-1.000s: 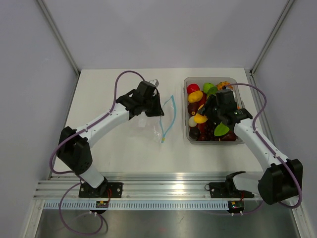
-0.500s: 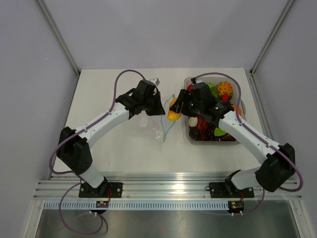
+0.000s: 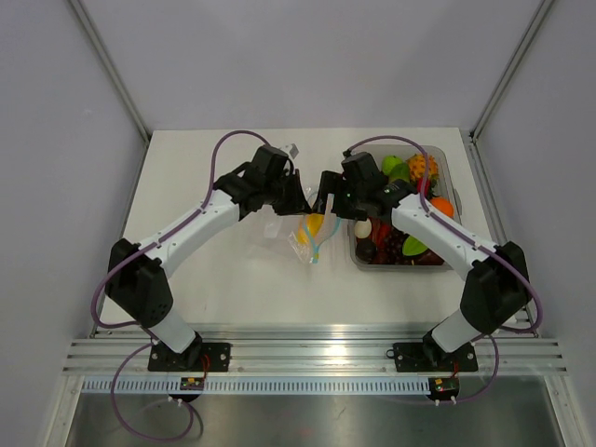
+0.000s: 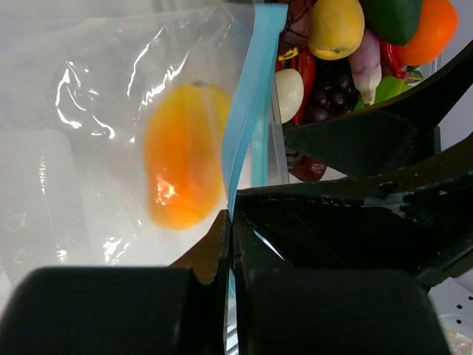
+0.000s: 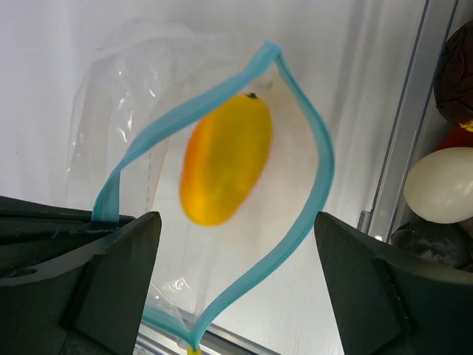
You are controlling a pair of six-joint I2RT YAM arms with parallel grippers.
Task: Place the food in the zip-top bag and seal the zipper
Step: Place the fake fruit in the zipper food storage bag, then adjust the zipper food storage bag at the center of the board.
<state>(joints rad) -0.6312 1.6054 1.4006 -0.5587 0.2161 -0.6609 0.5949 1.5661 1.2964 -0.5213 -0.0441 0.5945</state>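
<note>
Showing one yellow fruit (image 5: 225, 166) inside the zip-top bag (image 5: 111, 118); left end effector (image 4: 230, 222) pinching its unsealed zipper (image 5: 199, 103), right end effector (image 5: 236, 222) spread empty above; other food (image 3: 402, 169) awaits in the tub (image 3: 400, 266).

The bag (image 5: 118, 111) is thin clear plastic film, crinkled and glossy with bright glints. Its zipper (image 4: 250, 96) is a smooth light-blue plastic strip. The yellow-orange toy fruit (image 5: 225, 159) inside looks smooth and shiny. The table (image 3: 214, 270) is matt white, with ribbed bare-metal rails (image 3: 307, 358) along its near edge.
</note>
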